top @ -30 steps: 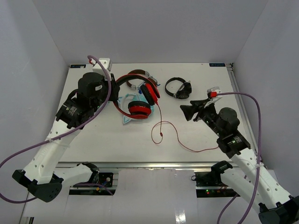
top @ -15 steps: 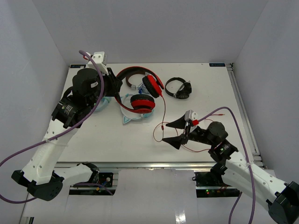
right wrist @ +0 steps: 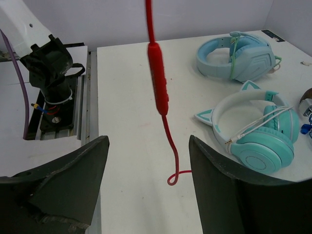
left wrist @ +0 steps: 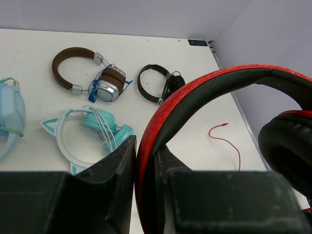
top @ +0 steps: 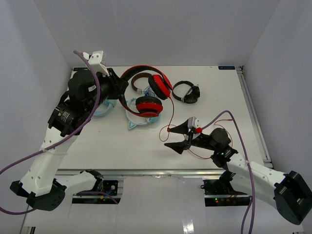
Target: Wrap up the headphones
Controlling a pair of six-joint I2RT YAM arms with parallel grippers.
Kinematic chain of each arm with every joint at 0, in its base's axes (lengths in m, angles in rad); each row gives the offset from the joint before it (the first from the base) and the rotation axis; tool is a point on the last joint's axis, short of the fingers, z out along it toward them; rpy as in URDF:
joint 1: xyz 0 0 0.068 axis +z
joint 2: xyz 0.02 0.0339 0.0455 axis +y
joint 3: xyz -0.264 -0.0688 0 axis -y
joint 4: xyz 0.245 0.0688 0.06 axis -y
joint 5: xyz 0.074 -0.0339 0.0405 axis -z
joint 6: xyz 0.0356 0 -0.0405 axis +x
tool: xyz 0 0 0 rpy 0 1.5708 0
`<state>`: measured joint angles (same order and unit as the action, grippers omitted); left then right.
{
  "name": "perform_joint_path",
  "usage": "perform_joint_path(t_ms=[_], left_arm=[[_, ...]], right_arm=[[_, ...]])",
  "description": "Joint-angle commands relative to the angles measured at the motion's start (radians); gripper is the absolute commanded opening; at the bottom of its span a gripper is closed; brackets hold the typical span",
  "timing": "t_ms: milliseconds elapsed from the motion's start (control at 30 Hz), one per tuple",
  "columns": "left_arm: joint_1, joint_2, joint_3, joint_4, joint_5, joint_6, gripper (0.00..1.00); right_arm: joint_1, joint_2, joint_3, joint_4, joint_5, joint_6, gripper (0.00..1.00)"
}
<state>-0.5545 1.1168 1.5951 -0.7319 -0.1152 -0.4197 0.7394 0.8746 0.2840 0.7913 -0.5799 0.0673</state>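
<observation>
I work in a robotics lab cell, a bare test rig rather than any home or shop. The white desk [top: 219, 92] is boxed in by plain pale walls [top: 161, 29] at the left, top and right of the overhead frame. Along its lower edge runs an aluminium rail [top: 161, 173], with dark electronics [top: 214, 187] and small lit lamps beneath it. Thick purple cables [top: 99, 87] trail from my white arms [top: 46, 168], and my right claw [top: 168, 138] is plain black plastic.
</observation>
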Motion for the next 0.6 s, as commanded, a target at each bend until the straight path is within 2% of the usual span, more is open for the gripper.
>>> perform_joint_path(t_ms=[0,233,367,567], left_arm=[[0.001,-0.056,0.043,0.048,0.074,-0.057,0.00],[-0.001,-0.078,0.019,0.040,0.069,-0.067,0.00],[0.001,-0.089,-0.005,0.058,0.078,-0.079,0.00],[0.000,-0.095,-0.036,0.116,0.197,-0.134,0.00]], right_arm=[[0.008,0.031,-0.007,0.179,0.026,-0.019,0.72],[0.009,-0.014,-0.024,0.148,0.107,-0.061,0.71],[0.009,-0.024,-0.015,0.119,0.103,-0.088,0.69],[0.009,0.082,-0.006,0.217,0.037,-0.039,0.61]])
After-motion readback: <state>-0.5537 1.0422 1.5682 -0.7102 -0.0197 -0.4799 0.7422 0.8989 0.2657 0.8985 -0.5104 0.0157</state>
